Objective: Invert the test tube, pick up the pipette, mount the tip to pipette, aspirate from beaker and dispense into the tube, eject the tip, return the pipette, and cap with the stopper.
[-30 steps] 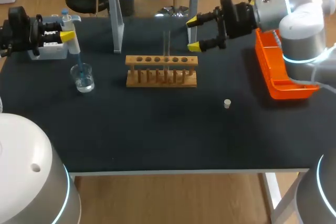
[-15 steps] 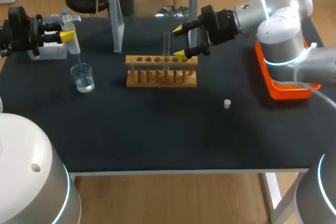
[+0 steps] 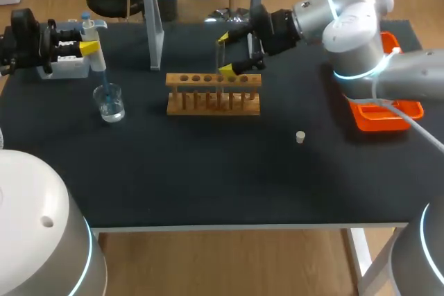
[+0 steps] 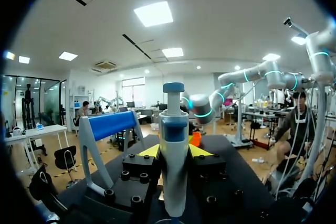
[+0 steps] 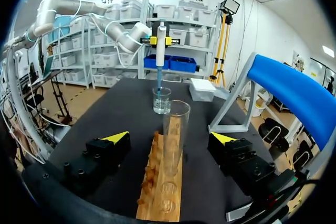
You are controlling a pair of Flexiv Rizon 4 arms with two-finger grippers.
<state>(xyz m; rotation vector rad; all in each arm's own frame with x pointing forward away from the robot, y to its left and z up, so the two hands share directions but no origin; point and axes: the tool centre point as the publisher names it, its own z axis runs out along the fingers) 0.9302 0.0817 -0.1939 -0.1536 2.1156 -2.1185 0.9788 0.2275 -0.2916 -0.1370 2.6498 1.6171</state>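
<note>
Test tube (image 5: pixel 174 135) stands mouth-up in the wooden rack (image 3: pixel 213 95), between our right tool's (image 3: pixel 225 53) wide-set fingers, untouched. Left tool (image 4: pixel 174 150) clamps the pipette (image 3: pixel 89 29), with the pipette tip (image 3: pixel 102 77) in the beaker (image 3: pixel 109 102). We judge aspiration underway; dispensing, ejection, return and capping remain. Stopper (image 3: pixel 300 136) lies on the worktop (image 3: pixel 208 171).

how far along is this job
Done: the tube stands open end up in the rack, and the left jaws are shut on the pipette, tip mounted. In hand: the tip dips into the beaker; the right jaws stand open either side of the tube. Left: dispense, eject, return, cap; the stopper lies on the table.
</note>
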